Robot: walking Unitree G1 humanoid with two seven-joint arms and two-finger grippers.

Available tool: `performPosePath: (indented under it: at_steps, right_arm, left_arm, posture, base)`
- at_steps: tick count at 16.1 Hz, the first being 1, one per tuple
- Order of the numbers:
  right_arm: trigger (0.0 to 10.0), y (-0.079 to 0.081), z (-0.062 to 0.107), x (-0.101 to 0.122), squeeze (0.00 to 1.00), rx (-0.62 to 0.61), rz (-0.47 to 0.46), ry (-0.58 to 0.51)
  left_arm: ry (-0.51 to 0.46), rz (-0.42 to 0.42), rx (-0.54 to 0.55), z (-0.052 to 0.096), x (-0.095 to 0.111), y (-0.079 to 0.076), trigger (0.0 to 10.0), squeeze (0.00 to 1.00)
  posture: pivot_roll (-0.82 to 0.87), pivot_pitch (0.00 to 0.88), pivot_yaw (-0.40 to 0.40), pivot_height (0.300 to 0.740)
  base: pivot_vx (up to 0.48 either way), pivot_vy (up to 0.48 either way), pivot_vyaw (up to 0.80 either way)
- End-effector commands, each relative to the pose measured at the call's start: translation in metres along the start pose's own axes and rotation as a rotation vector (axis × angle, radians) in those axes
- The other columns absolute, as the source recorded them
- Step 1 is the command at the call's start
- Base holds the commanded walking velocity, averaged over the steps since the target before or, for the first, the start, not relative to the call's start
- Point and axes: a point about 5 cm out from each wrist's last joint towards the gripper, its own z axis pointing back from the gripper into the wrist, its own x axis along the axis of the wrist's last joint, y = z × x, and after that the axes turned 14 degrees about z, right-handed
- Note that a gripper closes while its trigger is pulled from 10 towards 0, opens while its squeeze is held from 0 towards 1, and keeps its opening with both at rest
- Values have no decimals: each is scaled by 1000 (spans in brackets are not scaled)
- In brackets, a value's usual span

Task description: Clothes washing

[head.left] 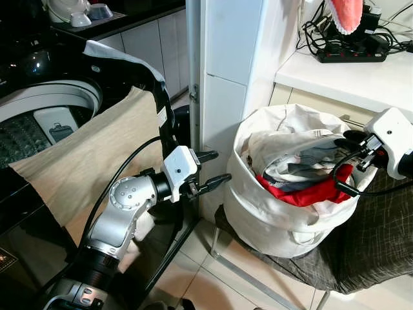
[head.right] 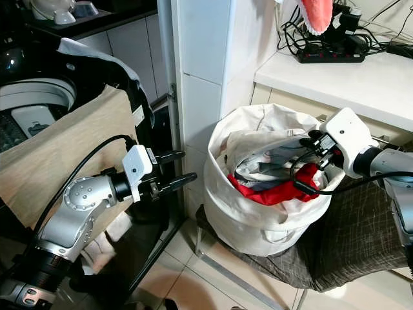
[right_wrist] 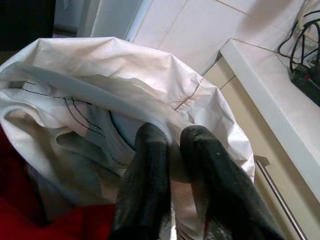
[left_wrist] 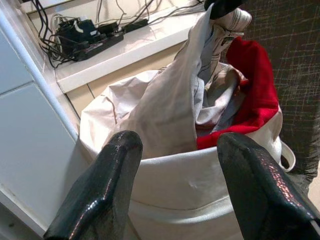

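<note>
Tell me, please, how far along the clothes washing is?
Early. Done: a beige cloth drapes over the washer. In hand: the right hand has closed on a white garment in the laundry bag; the left hand waits open. Left: the red garment and the rest.

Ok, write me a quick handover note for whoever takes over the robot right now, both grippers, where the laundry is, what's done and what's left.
Left gripper: open, holding nothing, raised between the washing machine and the white laundry bag, pointing at the bag.
Right gripper: inside the bag's mouth, fingers closed on a white garment.
Laundry: the bag sits on a chair, full of clothes, with a red garment on top. A beige cloth is draped over the washer's front edge; the washer is open.
Done: one piece gripped.
Left: lift it out, carry it to the drum, then move the remaining clothes.
</note>
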Motion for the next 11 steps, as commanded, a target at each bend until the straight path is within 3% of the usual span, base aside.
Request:
performPosePath:
  at_steps: [1, 4, 5, 7, 10, 11]
  right_arm:
    - [0, -8, 2, 7, 0, -30, 9, -22]
    - [0, -27, 4, 9, 0, -173, 16, -24]
    - [0, -47, 6, 22, 0, -317, -13, -102]
    - [0, -61, 10, 48, 0, -397, -49, -274]
    - [0, -66, 12, 80, 0, -356, -80, -473]
    - [0, -65, 12, 90, 0, -304, -89, -531]
  left_arm:
    - [12, -11, 6, -2, 2, 4, 10000, 0]
    - [-13, -23, 52, -4, 6, 9, 10000, 0]
    - [-78, -46, 125, -10, 17, 18, 10000, 0]
    - [-174, -35, 177, -20, 35, 24, 10000, 0]
    - [-309, 5, 187, -38, 64, 25, 10000, 0]
    - [-346, 36, 156, -51, 76, 23, 10000, 0]
  posture:
    - [-80, 0, 15, 740]
    - [-79, 0, 13, 740]
    - [-79, 0, 13, 740]
    - [-80, 0, 14, 740]
    - [-77, 0, 5, 740]
    - [-76, 0, 2, 740]
  base:
    - [0, 0, 0]
    - [0, 0, 0]
    - [0, 0, 0]
    - [0, 0, 0]
    - [0, 0, 0]
    - [0, 0, 0]
